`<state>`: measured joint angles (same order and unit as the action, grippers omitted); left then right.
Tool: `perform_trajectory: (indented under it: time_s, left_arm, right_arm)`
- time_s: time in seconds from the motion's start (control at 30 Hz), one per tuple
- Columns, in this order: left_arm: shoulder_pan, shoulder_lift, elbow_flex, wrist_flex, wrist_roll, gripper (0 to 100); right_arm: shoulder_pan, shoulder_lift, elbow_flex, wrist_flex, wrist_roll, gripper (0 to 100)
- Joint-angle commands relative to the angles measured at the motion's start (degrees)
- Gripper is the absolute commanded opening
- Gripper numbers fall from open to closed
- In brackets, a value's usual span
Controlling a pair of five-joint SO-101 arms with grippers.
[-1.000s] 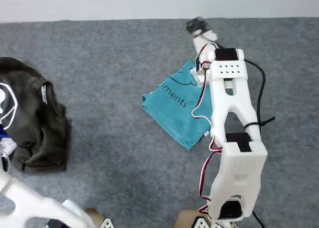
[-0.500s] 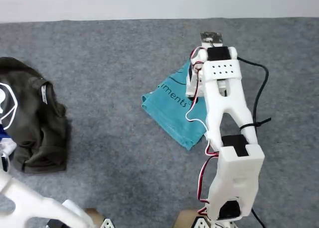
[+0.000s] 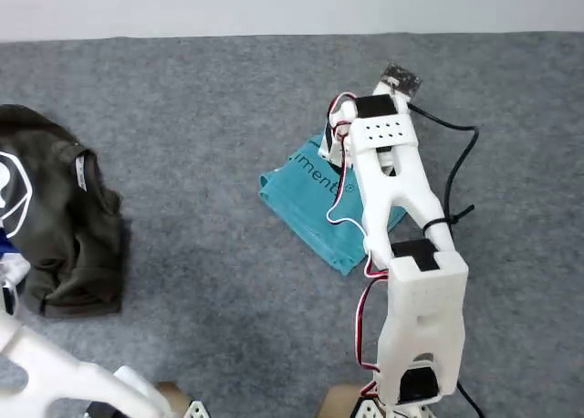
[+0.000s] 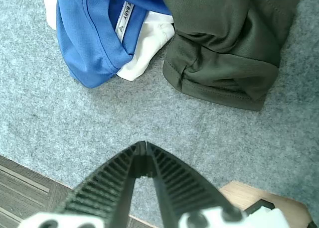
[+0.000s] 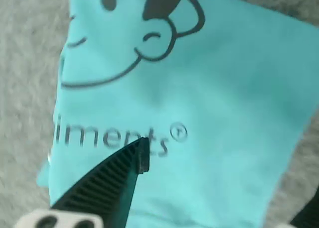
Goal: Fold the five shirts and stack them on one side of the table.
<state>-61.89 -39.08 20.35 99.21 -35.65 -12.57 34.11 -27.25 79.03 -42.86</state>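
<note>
A folded teal shirt (image 3: 310, 194) with dark print lies right of the table's middle. My right arm (image 3: 392, 181) stretches over its right half, wrist low above it. In the right wrist view the teal shirt (image 5: 209, 88) lies close beneath my right gripper (image 5: 227, 183), which is open wide with nothing between its fingers. At the left edge sits a crumpled pile: an olive shirt (image 3: 64, 217) on top, with a blue shirt (image 4: 89, 34) and a white shirt (image 4: 144, 44) beside the olive shirt (image 4: 229, 44). My left gripper (image 4: 145, 151) hangs shut and empty above the carpet near that pile.
Grey carpet (image 3: 201, 299) covers the table, with open room between the pile and the teal shirt. The table's wooden front edge (image 4: 30, 183) shows near my left gripper. My left arm's white link (image 3: 46, 368) sits at the front left corner.
My right arm has drawn its wrist back from beyond the shirt's far edge and swung left, now over the teal shirt. The left arm and the pile have not moved.
</note>
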Motion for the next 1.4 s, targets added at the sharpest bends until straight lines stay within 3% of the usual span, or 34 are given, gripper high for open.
perform_trajectory:
  time_s: [0.0,0.33,0.47,0.63,0.7,0.87,1.37]
  left_arm:
    - [0.0,-1.3,-0.3,0.8,-1.5,1]
    - [-0.1,-1.3,-0.2,0.8,-3.3,1]
    - [-0.1,-1.3,-0.2,0.6,-3.3,1]
    - [-0.1,-1.3,-0.2,0.4,-3.3,1]
    - [-0.1,-1.3,-0.2,0.4,-3.3,1]
    - [-0.1,-1.3,-0.2,0.4,-3.3,1]
    - [-0.1,-1.3,-0.4,0.4,-3.3,1]
  right_arm:
    - [-0.7,1.9,-1.3,-3.6,-3.3,48.9]
    - [-1.5,10.9,-1.3,-5.8,-7.2,47.0]
    - [-1.4,12.4,-1.3,-5.7,-6.5,29.6]
    - [-0.6,12.5,-3.0,-5.2,1.2,0.0]
    - [0.1,12.2,-3.3,-3.8,1.8,3.3]
    - [3.5,10.2,-6.1,0.8,3.3,0.8]
    - [23.1,-2.5,-7.3,10.0,28.7,0.9]
